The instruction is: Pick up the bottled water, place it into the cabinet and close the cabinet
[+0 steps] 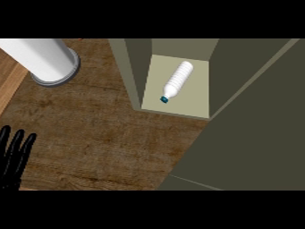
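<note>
Looking down from the head view, we find the bottled water already inside the cabinet, lying on its side on the pale shelf floor with its teal cap pointing toward the front opening and touching neither side wall. The cabinet door stands open, a broad dark panel filling the view's right side, so we judge the placing done and the closing not yet done. Our left hand rests at the lower left edge above the wooden counter, fingers straight and pointing up, holding nothing and well apart from the cabinet. Our right hand does not show at all, so we cannot speak for its fingers. A white cylinder on a grey base stands at the upper left, clear of the door's likely path. The risk we see lies in the bottle's pose: on its side it could roll, and its cap end sits near the shelf's front edge. A hard swing of the door might jar the cabinet, send the bottle toward the opening and trap it against the closing door. A hand arriving from out of sight could also strike the door's edge rather than its face.
</note>
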Tool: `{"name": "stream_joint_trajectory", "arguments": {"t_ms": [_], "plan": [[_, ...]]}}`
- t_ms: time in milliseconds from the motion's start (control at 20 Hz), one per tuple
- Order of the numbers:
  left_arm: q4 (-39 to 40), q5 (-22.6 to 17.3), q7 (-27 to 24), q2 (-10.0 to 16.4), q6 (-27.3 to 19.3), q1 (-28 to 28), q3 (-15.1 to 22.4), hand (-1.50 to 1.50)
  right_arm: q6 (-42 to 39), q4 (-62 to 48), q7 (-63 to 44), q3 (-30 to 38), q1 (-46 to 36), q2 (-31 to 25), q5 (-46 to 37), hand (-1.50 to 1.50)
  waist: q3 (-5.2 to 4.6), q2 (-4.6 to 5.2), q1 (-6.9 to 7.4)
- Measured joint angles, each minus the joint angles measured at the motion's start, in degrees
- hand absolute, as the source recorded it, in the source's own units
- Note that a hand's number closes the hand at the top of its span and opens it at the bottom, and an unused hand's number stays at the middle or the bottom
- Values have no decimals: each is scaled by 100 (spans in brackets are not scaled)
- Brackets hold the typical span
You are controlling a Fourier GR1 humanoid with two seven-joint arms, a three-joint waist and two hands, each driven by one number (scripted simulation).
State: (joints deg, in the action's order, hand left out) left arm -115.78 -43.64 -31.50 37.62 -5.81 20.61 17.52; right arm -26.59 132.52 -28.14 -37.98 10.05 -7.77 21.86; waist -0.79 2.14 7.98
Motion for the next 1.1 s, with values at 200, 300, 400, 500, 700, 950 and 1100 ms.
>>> {"name": "stream_joint_trajectory", "arguments": {"t_ms": [200,300,400,500,700,950,1100], "plan": [[25,-10,-57,-10,7,80,-55,-150,401,-77,189,380,78,98,20,150,0,-25,-117],[40,-15,-68,-6,27,112,-64,-150,631,-195,290,732,12,140,54,150,8,-8,-128],[39,-34,-65,-3,75,125,-50,-150,883,-400,361,1106,-146,191,106,150,14,9,-114],[40,-46,-74,0,125,138,-43,-150,1278,-718,394,1364,-440,328,109,150,20,13,-67],[52,-69,-67,13,204,106,-50,-150,2252,-1578,471,1620,-1366,606,-8,150,33,12,19],[103,-148,-5,19,278,52,-79,-150,3258,-2899,530,1960,-2843,720,142,150,55,-9,38],[191,-180,-24,-17,337,43,-95,-150,3648,-3797,612,2236,-3790,742,305,150,65,-22,13]]}}
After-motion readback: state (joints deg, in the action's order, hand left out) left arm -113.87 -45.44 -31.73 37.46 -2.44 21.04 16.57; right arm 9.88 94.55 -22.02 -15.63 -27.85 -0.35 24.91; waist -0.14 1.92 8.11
